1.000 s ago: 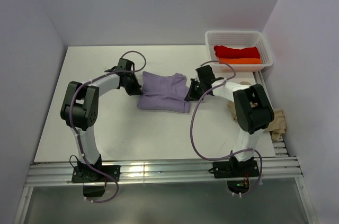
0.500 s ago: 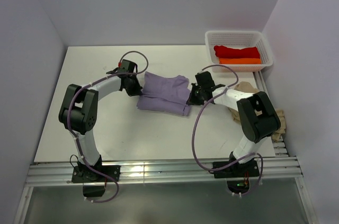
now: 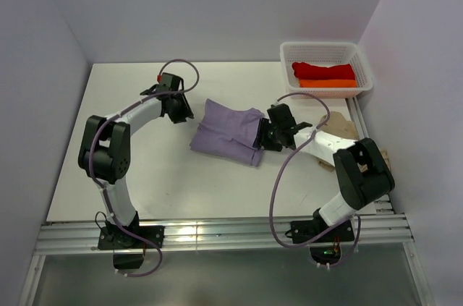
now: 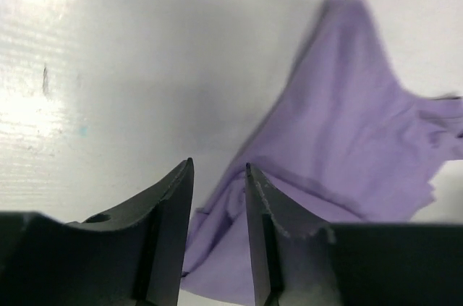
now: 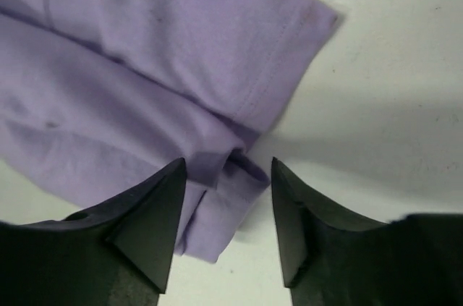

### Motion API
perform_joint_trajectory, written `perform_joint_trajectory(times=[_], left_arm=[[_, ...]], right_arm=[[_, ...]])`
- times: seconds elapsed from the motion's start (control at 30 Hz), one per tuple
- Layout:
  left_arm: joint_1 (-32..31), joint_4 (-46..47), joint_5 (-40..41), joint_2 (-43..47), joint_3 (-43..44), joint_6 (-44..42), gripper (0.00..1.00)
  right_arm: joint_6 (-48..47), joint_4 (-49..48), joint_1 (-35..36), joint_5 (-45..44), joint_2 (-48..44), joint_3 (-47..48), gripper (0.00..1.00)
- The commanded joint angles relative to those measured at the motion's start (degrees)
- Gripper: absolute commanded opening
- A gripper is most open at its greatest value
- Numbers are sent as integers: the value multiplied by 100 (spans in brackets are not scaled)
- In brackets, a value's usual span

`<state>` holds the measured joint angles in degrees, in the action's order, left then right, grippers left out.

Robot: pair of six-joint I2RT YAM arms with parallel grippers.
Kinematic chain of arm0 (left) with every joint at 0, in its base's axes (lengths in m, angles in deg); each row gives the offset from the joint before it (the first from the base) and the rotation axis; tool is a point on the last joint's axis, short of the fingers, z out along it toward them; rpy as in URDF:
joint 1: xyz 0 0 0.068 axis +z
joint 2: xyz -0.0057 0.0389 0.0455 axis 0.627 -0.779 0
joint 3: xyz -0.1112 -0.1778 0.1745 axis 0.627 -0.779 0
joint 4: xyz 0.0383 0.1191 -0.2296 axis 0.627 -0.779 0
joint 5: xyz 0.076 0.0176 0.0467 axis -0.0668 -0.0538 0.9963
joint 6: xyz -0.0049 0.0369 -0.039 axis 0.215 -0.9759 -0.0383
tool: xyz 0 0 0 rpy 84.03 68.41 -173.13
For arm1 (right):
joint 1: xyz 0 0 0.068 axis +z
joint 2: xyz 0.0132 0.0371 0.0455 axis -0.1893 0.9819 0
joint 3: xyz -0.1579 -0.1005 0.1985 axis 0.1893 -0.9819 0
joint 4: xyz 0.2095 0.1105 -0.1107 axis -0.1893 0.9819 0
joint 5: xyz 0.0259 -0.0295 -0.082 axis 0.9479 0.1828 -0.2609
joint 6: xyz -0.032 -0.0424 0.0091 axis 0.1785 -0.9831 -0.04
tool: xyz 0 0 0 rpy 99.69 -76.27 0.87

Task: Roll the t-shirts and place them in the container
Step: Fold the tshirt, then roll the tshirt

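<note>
The lavender shirt (image 3: 228, 131) lies folded into a rough oblong near the middle of the table (image 3: 145, 176), between the two arms. It is light, limp cloth. It will sag and bunch wherever it is pinched, and a single layer will probably peel off the stack instead of bringing the whole fold along. The best place to grip looks like the thick edge where the layers meet, taken at both ends so the roll starts even (a one-sided pull would likely skew it).

The right gripper (image 3: 269, 136) sits at the shirt's right edge. In the right wrist view its jaws stand wide apart, with the doubled-over hem (image 5: 231, 165) lying between them and not yet pinched. The left gripper (image 3: 179, 109) is just beside the shirt's left edge, over bare table. In the left wrist view its jaws are only a narrow slit apart and seem to hold nothing, while the cloth spreads out ahead of and beneath them.

The red shirt (image 3: 323, 71) and the orange shirt (image 3: 328, 83) lie side by side in the basket (image 3: 289, 53) at the far right corner. The beige shirt (image 3: 338, 126) is crumpled on the table under the right arm.
</note>
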<state>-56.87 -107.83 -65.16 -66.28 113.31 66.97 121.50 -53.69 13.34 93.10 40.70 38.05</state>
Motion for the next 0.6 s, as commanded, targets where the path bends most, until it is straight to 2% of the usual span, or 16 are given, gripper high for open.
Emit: perform_joint_trajectory(times=[0.0, 0.13, 0.27, 0.43, 0.57], left_arm=[[20, -167, -107, 464, 465, -197, 40], [64, -334, -230, 1009, 255, -162, 45], [152, -318, -467, 1571, -280, -22, 49], [170, 350, -1265, 2362, -1616, 400, 64], [170, 1174, -1618, 2697, -2469, 865, 68]], right_arm=[[-172, -4, 45, -204, -533, 45, 59], [-348, 75, 53, -187, -894, 107, 62], [-996, 5, 299, -231, -1358, 64, 63], [-1946, -136, 1106, -152, -1334, 247, 65], [-2527, -302, 1468, -161, -1123, 415, 69]])
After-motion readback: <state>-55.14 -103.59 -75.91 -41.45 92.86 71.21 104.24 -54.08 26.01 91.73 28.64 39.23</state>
